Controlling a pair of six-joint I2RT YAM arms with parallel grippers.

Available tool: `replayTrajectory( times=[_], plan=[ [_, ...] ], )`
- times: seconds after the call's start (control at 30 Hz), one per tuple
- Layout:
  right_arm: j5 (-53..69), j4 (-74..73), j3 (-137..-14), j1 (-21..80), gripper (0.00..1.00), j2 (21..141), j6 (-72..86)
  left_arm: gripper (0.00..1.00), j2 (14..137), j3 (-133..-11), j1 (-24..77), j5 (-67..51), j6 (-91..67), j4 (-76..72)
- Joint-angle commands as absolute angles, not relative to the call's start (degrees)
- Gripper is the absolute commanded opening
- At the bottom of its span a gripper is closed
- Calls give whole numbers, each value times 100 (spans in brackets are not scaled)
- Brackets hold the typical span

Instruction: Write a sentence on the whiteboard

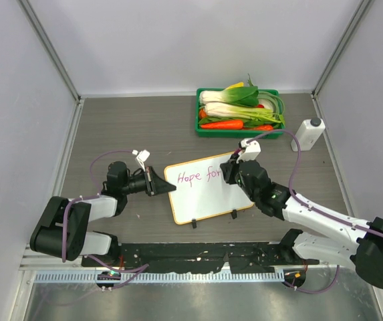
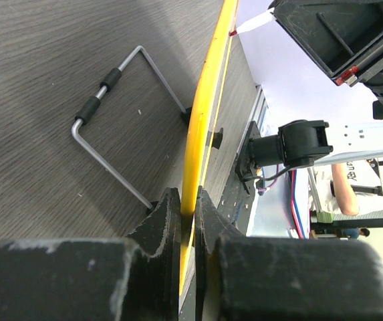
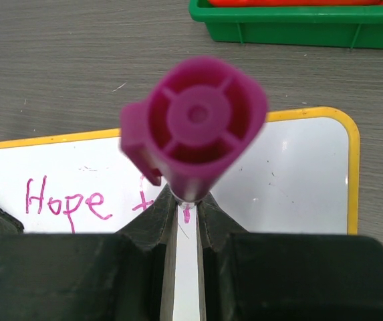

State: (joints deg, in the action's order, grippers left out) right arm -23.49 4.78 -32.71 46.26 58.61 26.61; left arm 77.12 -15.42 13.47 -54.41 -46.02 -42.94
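The whiteboard point(image 1: 208, 190) stands tilted mid-table, white with an orange rim; it also shows in the right wrist view point(image 3: 291, 174). Pink writing point(image 1: 192, 177) reads "Hope for"; in the right wrist view "Hope" point(image 3: 63, 199) shows, the rest hidden behind the marker. My left gripper point(image 1: 159, 182) is shut on the board's left rim point(image 2: 201, 127), seen edge-on in the left wrist view, jaws either side. My right gripper point(image 1: 232, 170) is shut on a magenta marker point(image 3: 196, 120), its tip down on the board after "for".
A green tray point(image 1: 239, 127) of vegetables stands at the back, also at the top of the right wrist view point(image 3: 298, 23). A white bottle point(image 1: 307, 134) stands right of it. The board's wire stand point(image 2: 111, 127) props it up on the table. Grey walls enclose three sides.
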Motion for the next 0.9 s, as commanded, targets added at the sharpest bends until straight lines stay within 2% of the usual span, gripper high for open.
replayTrajectory(
  times=[0.0,0.87],
  plan=[
    [-2575,694,-3533,4570,1,5976,2531,0,7770,-1582,1354,-4983,-4368,-3981],
    [-2690,439,-3270,4456,1,5775,2698,0,7778,-1591,1354,-4983,-4368,-3990]
  ],
)
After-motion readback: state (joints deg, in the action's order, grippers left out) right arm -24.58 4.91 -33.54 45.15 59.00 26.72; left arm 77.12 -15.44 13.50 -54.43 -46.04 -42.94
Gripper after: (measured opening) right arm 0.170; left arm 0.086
